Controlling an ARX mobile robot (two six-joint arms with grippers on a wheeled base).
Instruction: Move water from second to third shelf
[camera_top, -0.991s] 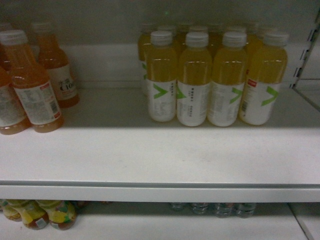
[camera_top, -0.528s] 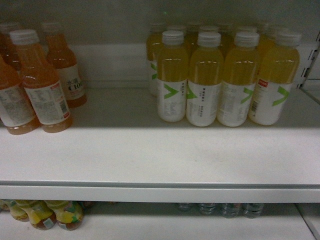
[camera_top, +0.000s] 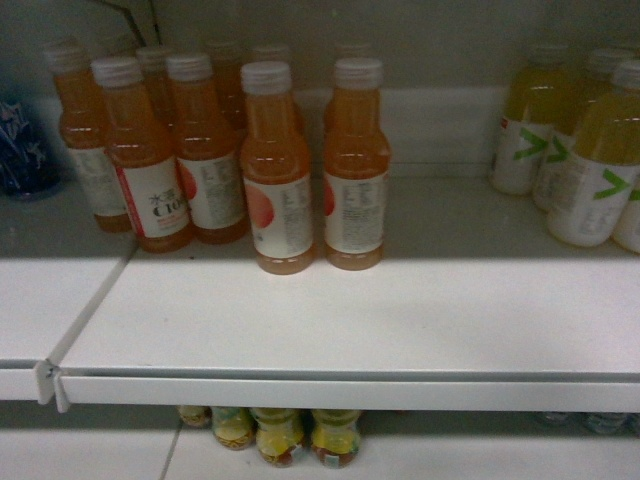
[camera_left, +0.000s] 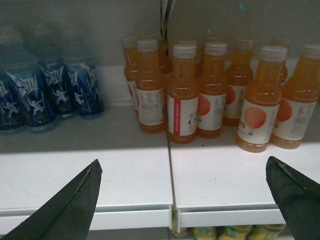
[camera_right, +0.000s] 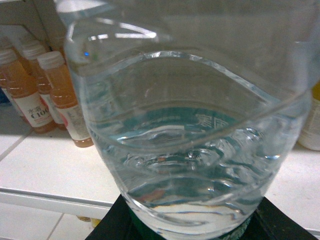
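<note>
The water (camera_right: 190, 150), a clear ribbed bottle of colourless liquid with a dark green label at its lower end, fills the right wrist view. My right gripper (camera_right: 192, 226) is shut on it, and its black fingers (camera_right: 107, 225) show at the bottom edge of the view. The bottle hangs in front of the white shelf (camera_right: 45, 170). In the left wrist view my left gripper (camera_left: 183, 162) stands open with nothing between its fingers, before the shelf's front edge (camera_left: 135, 217). Neither gripper nor the water shows in the head view.
Orange juice bottles (camera_top: 280, 170) stand at the back of the shelf (camera_top: 350, 320), with yellow drink bottles (camera_top: 590, 150) to their right. Blue bottles (camera_left: 40, 90) stand on the left shelf section, past a seam (camera_left: 170, 165). More bottles (camera_top: 280, 435) sit on the shelf below.
The head view has swung left: the yellow bottles slid from the middle to the right edge, and the orange bottles now stand in the centre.
</note>
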